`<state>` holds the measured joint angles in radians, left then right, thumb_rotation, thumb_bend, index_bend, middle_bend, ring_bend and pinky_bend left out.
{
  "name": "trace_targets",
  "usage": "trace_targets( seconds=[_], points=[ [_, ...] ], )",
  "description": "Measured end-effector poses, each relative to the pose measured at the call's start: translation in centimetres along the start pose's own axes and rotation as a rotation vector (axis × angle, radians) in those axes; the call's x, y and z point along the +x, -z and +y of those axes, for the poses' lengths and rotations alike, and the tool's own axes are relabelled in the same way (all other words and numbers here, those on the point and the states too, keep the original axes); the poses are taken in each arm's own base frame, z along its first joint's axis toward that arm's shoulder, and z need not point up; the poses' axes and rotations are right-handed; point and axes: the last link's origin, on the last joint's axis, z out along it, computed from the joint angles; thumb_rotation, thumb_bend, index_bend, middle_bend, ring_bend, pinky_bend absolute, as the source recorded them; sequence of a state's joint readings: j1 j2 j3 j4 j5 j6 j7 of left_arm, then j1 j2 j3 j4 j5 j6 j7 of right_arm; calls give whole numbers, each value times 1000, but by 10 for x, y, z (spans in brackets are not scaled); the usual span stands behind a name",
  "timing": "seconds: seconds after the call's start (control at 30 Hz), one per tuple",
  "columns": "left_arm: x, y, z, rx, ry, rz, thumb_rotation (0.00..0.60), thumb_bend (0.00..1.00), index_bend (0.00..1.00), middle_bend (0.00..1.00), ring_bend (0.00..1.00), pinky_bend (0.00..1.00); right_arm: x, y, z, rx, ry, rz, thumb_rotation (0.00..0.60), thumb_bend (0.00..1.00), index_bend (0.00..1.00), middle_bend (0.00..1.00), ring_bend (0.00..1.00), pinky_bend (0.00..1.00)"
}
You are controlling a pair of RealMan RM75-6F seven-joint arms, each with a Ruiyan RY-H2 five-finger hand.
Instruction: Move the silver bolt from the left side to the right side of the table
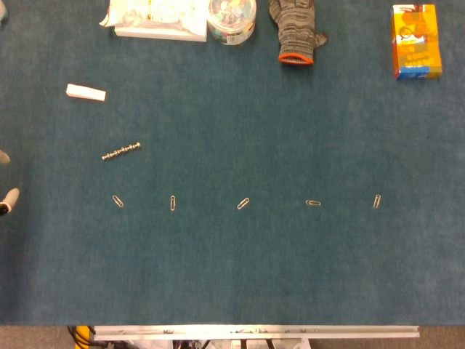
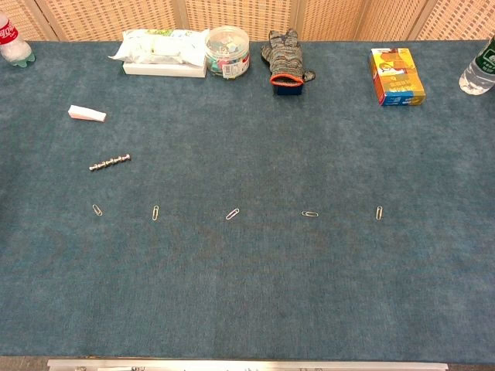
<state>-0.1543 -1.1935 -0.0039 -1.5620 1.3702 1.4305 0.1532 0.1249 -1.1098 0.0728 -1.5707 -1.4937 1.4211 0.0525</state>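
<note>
The silver bolt (image 1: 120, 151) (image 2: 109, 162) lies flat on the table's left side, untouched. It is thin and knobbly, angled slightly, its right end farther back.

The red label on the bottle (image 2: 13, 40) at the upper left of the chest view carries white script that looks like the Coca-Cola mark, though it is too small to be sure; the orange box (image 2: 396, 76) at the upper right bears print too blurred to read; nothing else legible shows in either view.
</note>
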Motion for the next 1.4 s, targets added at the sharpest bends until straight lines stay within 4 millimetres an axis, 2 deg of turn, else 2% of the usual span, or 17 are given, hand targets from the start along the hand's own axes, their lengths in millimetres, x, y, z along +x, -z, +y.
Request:
trace_targets(
  seconds=[0.2,0.33,0.5,0.63,0.8,1.07,1.4],
  points=[
    [0,1,-1,8,7,5,600,197,403,8,0,18,-3,-3,-4,19,5,-16,600,214,153,23,58,361],
    [-1,-1,5,-14,10,1,600,197,393,8,0,18,-1,-1,-2,7,-2,-16,600,214,153,23,58,361],
    [-2,-8,27,-96,8,-5,600,187,332,8,0,18,2,2,0,2,-20,3,600,214,153,23,58,361],
    [-5,-17,46,-152,4,-24,600,106,256,8,0,18,7,5,1,8,-31,20,600,214,152,23,58,361],
    [-9,-29,65,-185,-10,-57,600,70,212,8,0,17,10,10,4,9,-45,28,600,214,152,23,58,361],
    [-21,-51,93,-206,-46,-126,600,65,193,7,0,18,17,17,10,3,-65,54,600,214,152,23,58,361],
    [-30,-81,122,-203,-41,-165,600,65,190,3,0,18,20,16,12,7,-77,54,600,214,152,23,58,361]
  ],
)
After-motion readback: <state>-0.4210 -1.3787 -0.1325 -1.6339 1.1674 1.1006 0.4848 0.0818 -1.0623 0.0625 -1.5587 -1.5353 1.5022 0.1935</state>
